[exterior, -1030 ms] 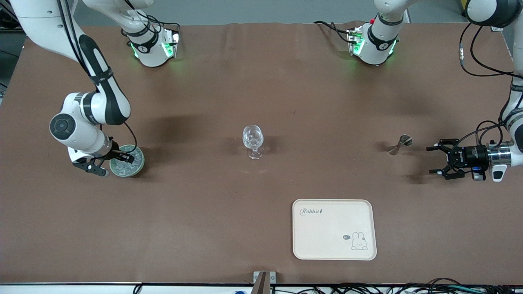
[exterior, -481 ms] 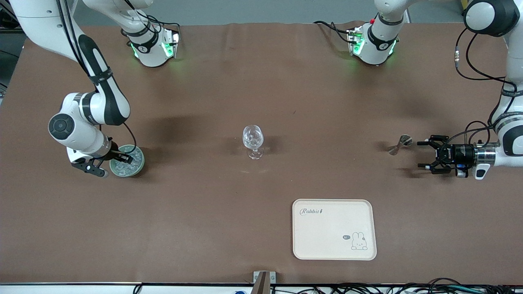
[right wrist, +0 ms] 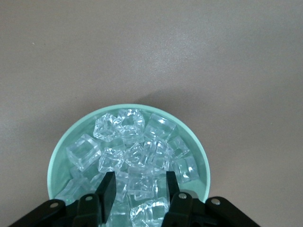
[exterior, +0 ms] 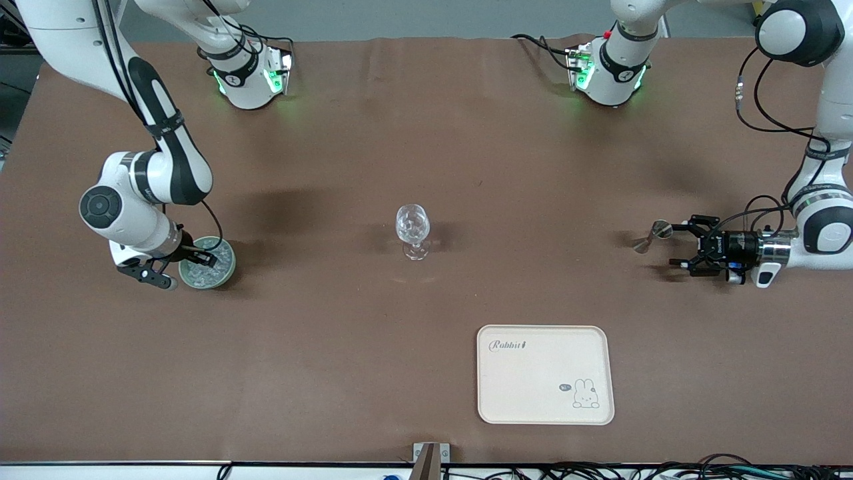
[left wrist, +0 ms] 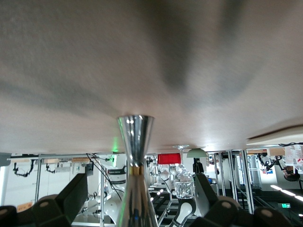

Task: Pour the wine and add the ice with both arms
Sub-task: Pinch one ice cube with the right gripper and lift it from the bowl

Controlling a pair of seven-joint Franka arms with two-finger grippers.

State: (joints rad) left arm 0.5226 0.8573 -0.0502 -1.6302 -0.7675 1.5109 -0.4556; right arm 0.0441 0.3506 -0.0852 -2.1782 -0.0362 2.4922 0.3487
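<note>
The ice [right wrist: 137, 156] sat heaped in a green bowl [right wrist: 57, 161] at the right arm's end of the table [exterior: 333, 333]. It was clear cubes piled to the rim, so any one of them could be taken from above.

Nearest the front camera lay a cream tray [exterior: 545, 373] with nothing on it; I took it for a place to serve the drink, out of both arms' way.

Farther off came the bowl. The right gripper [right wrist: 139, 177] reached down into it with its fingers [right wrist: 108, 189] parted either side of one cube. I saw daylight between pads and cube, so I'd call it open around the cube and not yet pinching. It seemed angled down so that only one piece would be taken from the heap.

A little farther again stood the jigger [exterior: 652, 237], upright, toward the left arm's end. The left gripper [exterior: 674, 244] lay level and low over the table just beside it, jaws wide and aimed at its narrow waist, holding nothing. A sideways hold there would, I judged, let the arm lift and tip it.

The glass [exterior: 412, 230] stood upright at mid-table between the two arms, where each could reach it. I could see no wine in it.
</note>
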